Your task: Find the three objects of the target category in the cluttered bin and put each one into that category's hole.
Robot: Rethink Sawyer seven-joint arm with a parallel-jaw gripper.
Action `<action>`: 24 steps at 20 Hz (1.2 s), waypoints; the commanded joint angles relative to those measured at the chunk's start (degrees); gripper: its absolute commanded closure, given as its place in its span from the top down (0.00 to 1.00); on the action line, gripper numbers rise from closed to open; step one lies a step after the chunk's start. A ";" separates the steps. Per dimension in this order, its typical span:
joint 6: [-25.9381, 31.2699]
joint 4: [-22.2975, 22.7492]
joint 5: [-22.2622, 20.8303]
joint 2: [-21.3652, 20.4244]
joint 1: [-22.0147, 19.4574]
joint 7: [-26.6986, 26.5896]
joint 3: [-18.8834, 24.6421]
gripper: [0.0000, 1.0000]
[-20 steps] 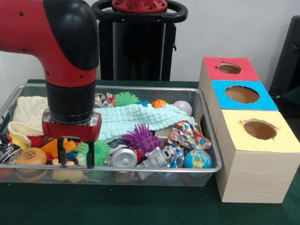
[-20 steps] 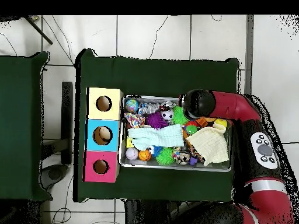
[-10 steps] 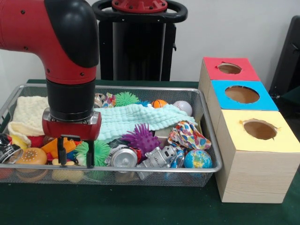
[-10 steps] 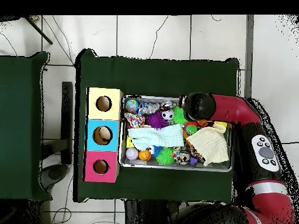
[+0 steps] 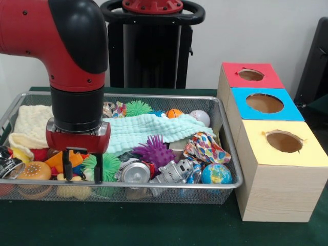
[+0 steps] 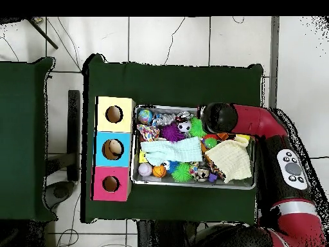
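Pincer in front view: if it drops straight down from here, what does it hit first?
Probably the green spiky ball sitting just under the open pincer, with the orange toy beside it. Depth is unclear from this view, so it may land between them.

A green-clothed table (image 5: 154, 230) carries a wire bin (image 5: 225, 154) beside three holed boxes (image 5: 279, 174).

A wire mesh bin (image 5: 225, 154) sits on the green table, crowded with small toys — a purple spiky ball (image 5: 154, 149), a globe ball (image 5: 216, 174), a baseball (image 5: 200, 117), a crushed can (image 5: 135, 171) — and a mint cloth (image 5: 146, 128) draped across the middle. Just beside it stand three wooden boxes in a row, each with a round hole on top — yellow (image 5: 283, 141), blue (image 5: 264, 103), red (image 5: 250, 75).
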 commanded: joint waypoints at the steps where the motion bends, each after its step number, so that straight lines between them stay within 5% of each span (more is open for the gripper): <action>1: -2.04 5.24 -4.27 2.06 -2.36 -4.39 -0.45 1.00; 24: -0.67 7.36 -3.76 0.42 -3.11 -5.06 -0.21 1.00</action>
